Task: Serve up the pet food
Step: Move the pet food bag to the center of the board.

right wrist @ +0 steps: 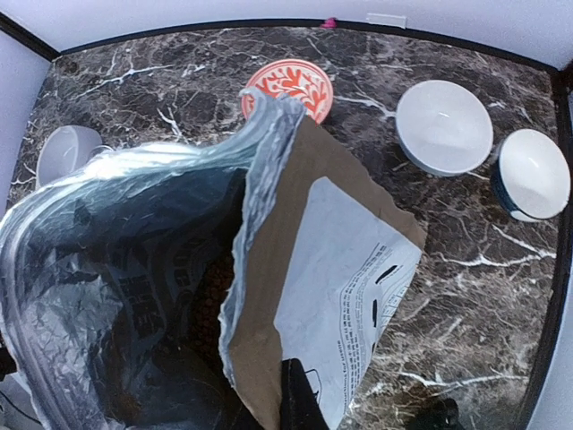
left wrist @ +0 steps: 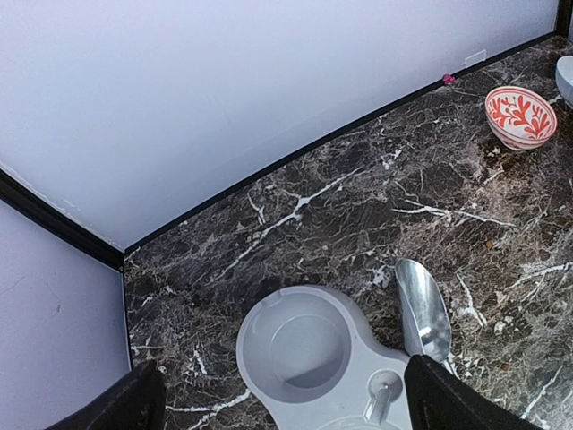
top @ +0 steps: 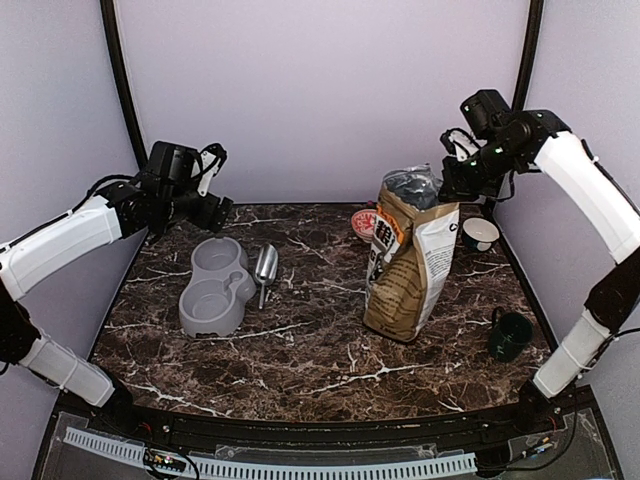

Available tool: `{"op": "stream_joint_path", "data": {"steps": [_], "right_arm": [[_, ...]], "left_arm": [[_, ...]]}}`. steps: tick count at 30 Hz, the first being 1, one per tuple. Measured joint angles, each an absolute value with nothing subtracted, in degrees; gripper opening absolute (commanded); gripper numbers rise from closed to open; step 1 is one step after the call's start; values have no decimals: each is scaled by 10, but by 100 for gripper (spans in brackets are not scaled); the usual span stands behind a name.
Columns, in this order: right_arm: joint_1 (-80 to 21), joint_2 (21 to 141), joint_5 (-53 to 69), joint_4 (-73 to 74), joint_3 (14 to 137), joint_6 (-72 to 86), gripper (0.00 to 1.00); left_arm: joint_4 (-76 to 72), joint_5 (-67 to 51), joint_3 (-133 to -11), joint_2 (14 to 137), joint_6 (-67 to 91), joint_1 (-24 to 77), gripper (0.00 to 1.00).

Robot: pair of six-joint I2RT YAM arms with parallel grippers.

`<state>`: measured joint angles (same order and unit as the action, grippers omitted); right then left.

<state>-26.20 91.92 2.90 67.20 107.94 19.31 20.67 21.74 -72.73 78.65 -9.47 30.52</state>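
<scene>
Top view: you're at the bag-handling step and nothing is served yet. Your right end effector (top: 452,185) is clenched at the top rim of the bag (top: 410,270), which stands upright. Your left end effector (top: 215,208) is released and holds nothing, hovering by the far end of the grey double bowl (top: 213,288). The metal scoop (top: 266,266) lies on the worktop (top: 320,350) just beside the bowl, untouched.

Left wrist: the fingers (left wrist: 448,399) are spread wide. The bowl compartment below them is empty, and the scoop is just right of it.

Right wrist: you're looking down into the open bag mouth. The pet food (right wrist: 210,300) is inside the bag, a dark patch of pellets past the foil lining. A dark finger shows at the near rim, so I read this as a pinch on the bag wall, but I can't fully confirm it.

Next, my call: the bag is well apart from the bowl, so take the scoop with your left and dip into the mouth. Use your right to hold the rim open and the bag upright.
</scene>
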Motion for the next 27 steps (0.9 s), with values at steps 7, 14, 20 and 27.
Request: {"op": "stream_joint_path", "data": {"steps": [7, 14, 20, 27], "right_arm": [[-208, 877, 7, 727, 1074, 163, 0], [-194, 865, -13, 762, 1075, 148, 0], [-195, 868, -9, 754, 1075, 152, 0], [-232, 909, -27, 727, 1100, 168, 0]], "left_arm": [[206, 217, -727, 795, -95, 305, 96], [206, 217, -727, 798, -95, 305, 96], [206, 217, -727, 798, -95, 305, 95], [206, 217, -727, 798, -95, 305, 95]]}}
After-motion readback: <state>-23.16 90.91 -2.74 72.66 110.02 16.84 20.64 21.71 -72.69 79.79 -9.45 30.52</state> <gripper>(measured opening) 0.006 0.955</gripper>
